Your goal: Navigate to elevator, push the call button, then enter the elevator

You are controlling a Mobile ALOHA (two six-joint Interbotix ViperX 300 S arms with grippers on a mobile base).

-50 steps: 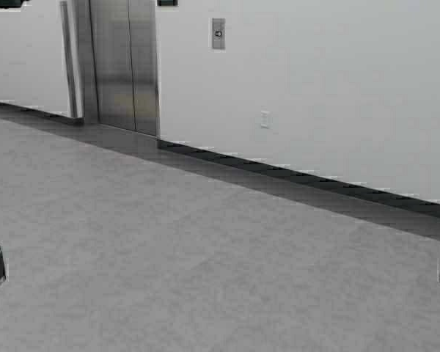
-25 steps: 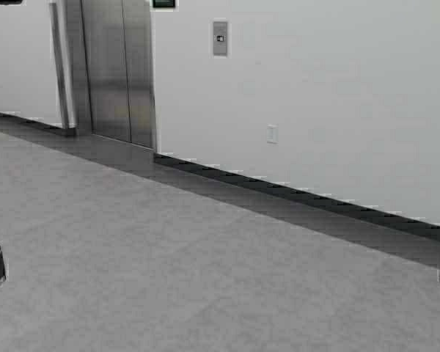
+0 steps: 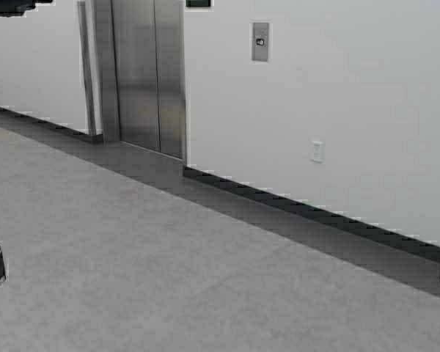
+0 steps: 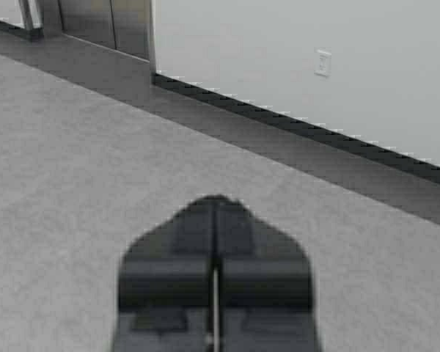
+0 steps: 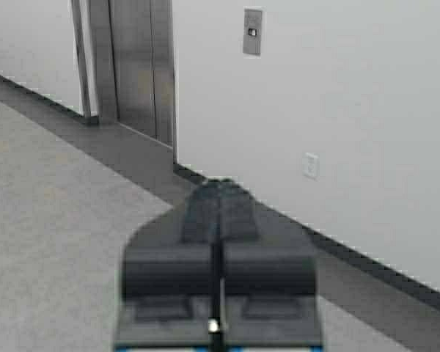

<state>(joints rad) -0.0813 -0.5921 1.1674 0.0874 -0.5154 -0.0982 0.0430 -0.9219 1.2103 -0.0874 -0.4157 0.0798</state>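
From above, the elevator [image 3: 148, 73] is standing shut at upper left, the call button [image 3: 260, 42] sitting on the white wall [image 3: 352, 88] just right of it. Left wrist: the left claw [image 4: 215, 213] is hanging pinched closed over the grey floor [image 4: 73, 147]. Right wrist: the right claw [image 5: 218, 194] is likewise clamped together, empty, pointing toward the wall below the button.

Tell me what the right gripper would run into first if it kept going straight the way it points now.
Probably the white wall, low down near the white square plate. The right gripper is shut; only open floor lies between. Depth is unclear.
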